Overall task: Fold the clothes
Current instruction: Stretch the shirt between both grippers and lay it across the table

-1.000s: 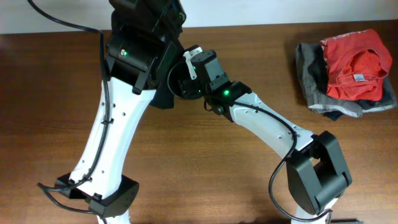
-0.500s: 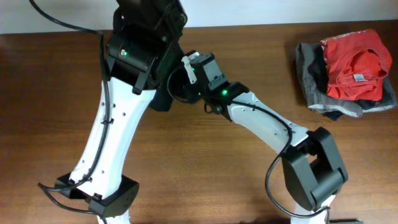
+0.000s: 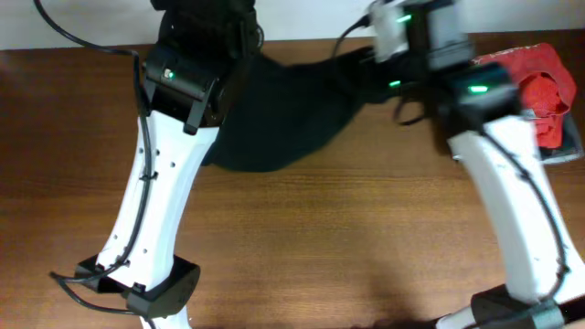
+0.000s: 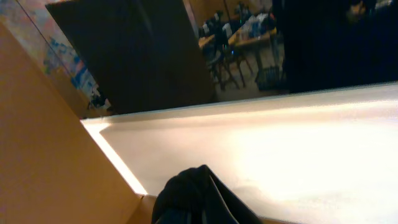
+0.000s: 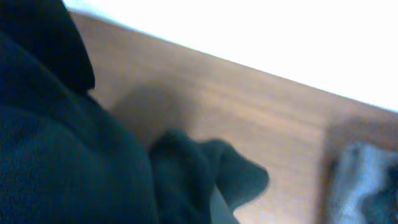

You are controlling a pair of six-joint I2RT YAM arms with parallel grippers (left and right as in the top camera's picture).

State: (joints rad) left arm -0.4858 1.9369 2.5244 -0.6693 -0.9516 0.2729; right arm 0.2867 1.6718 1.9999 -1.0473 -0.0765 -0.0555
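The clothes [image 3: 283, 110], a large black garment, hang stretched across the back of the wooden table [image 3: 320, 247] between my two arms. My left gripper [image 4: 202, 214] is shut on a bunched corner of the black cloth [image 4: 196, 193], up near the table's far left edge. In the right wrist view my right gripper [image 5: 214, 211] is shut on another fold of the clothes [image 5: 74, 162]; its fingers are buried in fabric. Overhead, both grippers are hidden under their wrist housings, and the right arm [image 3: 430, 46] is blurred.
A red shirt [image 3: 547, 78] lies on a grey folded garment [image 3: 574, 137] at the back right, partly covered by my right arm. The grey pile [image 5: 360, 180] also shows in the right wrist view. The table's far edge [image 3: 91, 50] runs just behind the garment.
My right gripper closed on the black cloth and swung from the table's middle to the back right, pulling the garment out wide. The left arm lowered slightly.
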